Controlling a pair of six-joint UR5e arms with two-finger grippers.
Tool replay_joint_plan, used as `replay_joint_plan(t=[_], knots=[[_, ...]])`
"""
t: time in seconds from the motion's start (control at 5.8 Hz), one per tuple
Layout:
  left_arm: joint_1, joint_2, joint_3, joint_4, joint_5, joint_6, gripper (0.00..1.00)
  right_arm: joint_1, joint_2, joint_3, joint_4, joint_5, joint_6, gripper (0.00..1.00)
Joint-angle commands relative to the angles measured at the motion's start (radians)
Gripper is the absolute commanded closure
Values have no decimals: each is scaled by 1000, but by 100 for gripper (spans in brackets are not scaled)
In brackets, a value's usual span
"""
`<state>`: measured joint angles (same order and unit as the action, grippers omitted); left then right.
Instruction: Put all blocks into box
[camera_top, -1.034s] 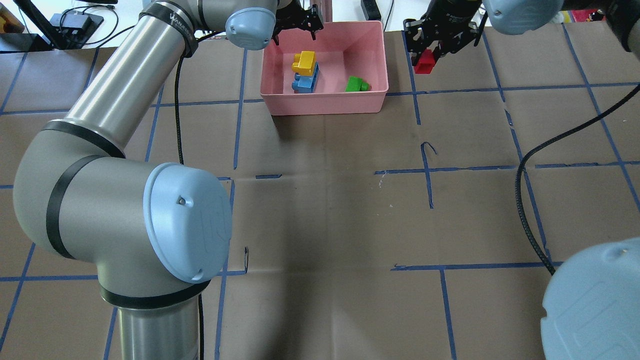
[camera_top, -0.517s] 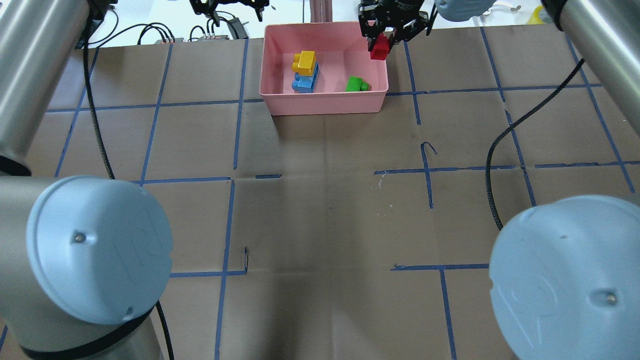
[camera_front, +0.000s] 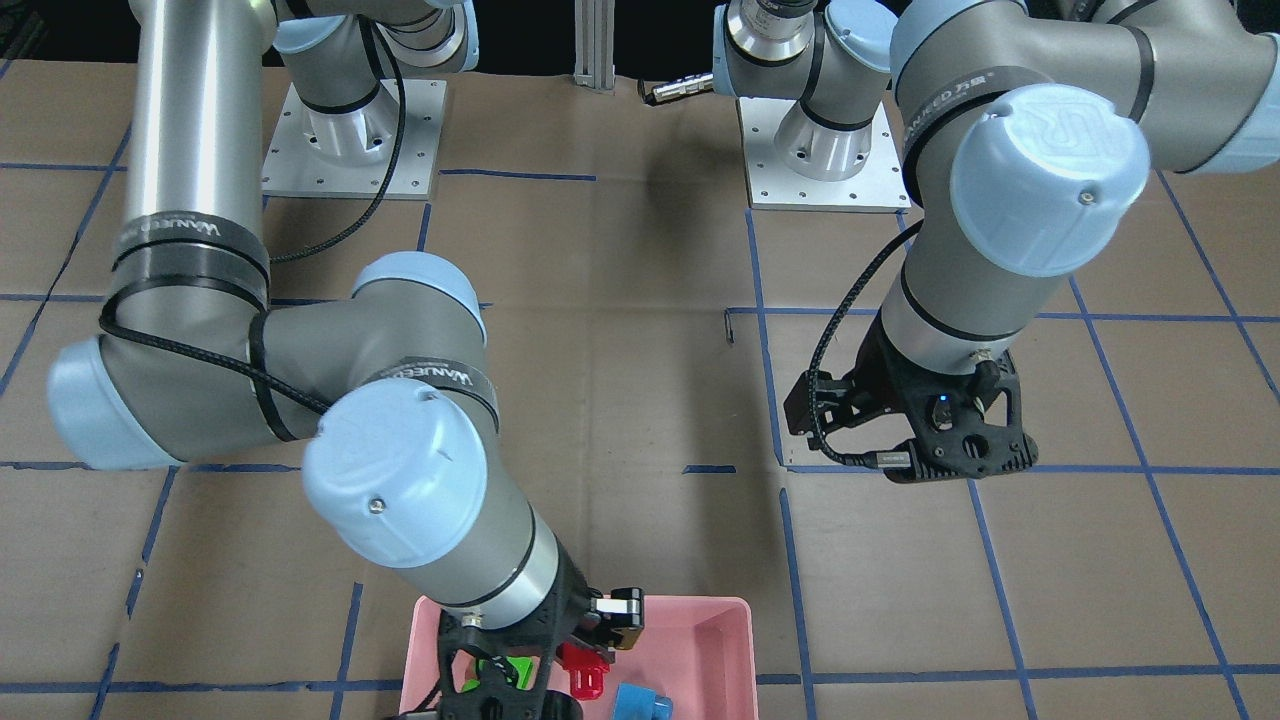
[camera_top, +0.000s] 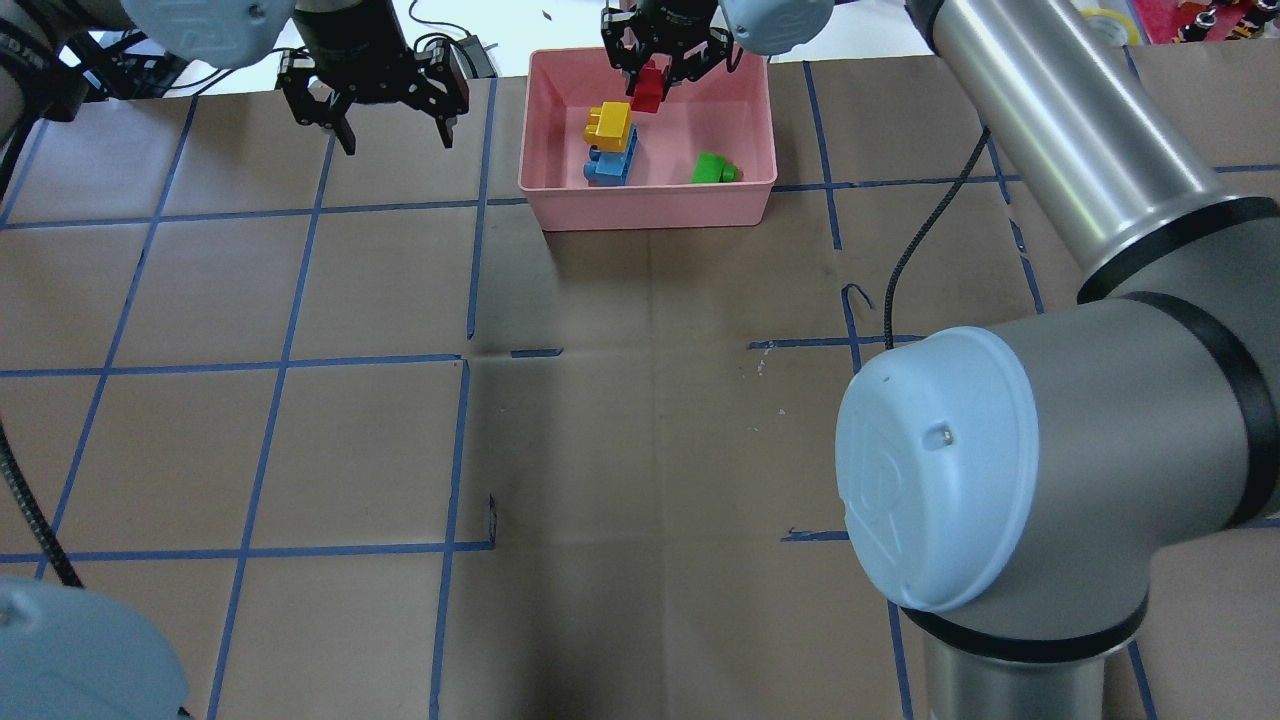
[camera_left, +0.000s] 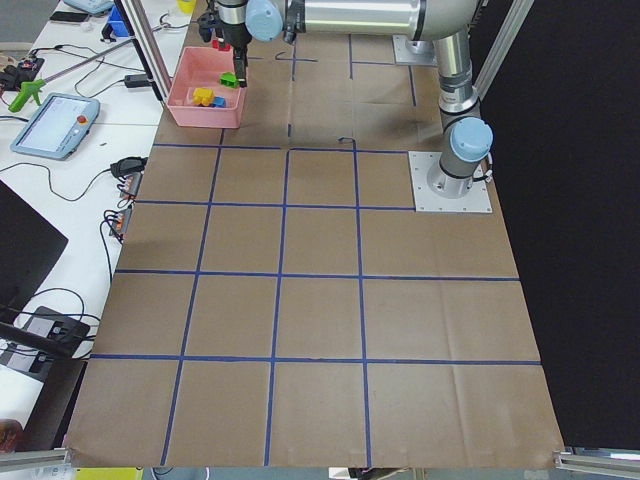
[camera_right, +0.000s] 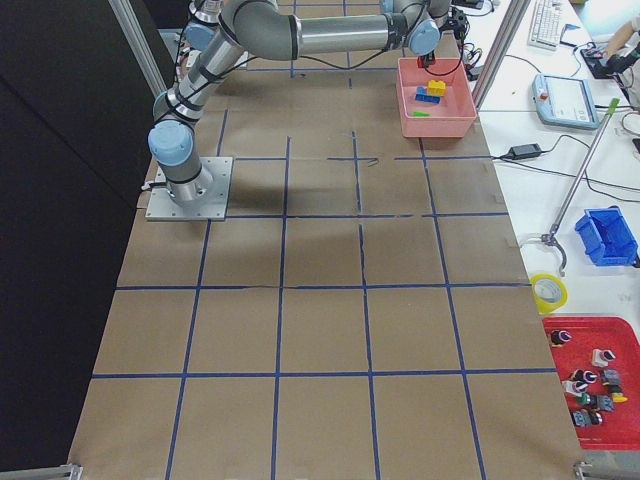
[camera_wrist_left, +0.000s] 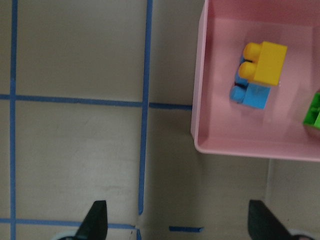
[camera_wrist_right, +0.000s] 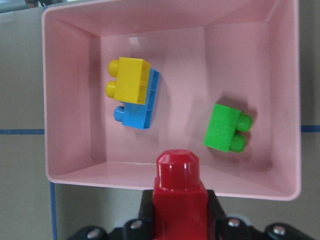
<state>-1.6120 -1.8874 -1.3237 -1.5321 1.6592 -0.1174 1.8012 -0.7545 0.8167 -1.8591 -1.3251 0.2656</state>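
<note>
The pink box (camera_top: 650, 205) stands at the table's far middle. Inside it the yellow block (camera_top: 610, 125) sits on the light blue block (camera_top: 612, 165), and the green block (camera_top: 712, 168) lies to their right. My right gripper (camera_top: 652, 85) is shut on the red block (camera_top: 650, 92) and holds it above the box's far part. In the right wrist view the red block (camera_wrist_right: 178, 192) is at the near rim (camera_wrist_right: 175, 182) of the box. My left gripper (camera_top: 395, 135) is open and empty over the table left of the box, with its fingers (camera_wrist_left: 95, 220) wide apart.
Brown paper with blue tape lines covers the table (camera_top: 640, 400). Cables and gear (camera_top: 460, 50) lie behind the far edge. My right arm's elbow (camera_top: 1000, 460) fills the near right of the overhead view. Both arm bases (camera_front: 350, 140) stand at the robot's side.
My right gripper carried the red block leftwards, from right of the box to over its far part. My left gripper moved left, away from the box, and stayed open.
</note>
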Motion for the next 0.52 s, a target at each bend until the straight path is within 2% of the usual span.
replay_joint_plan(t=[0.0,0.34], knots=[[-18,118,-133,-105,14,-7,2,23,63,-48,-31,3,3,1],[-31,203,-143,-102,-79,1,6,21,61,-48,-20,0,-5,0]])
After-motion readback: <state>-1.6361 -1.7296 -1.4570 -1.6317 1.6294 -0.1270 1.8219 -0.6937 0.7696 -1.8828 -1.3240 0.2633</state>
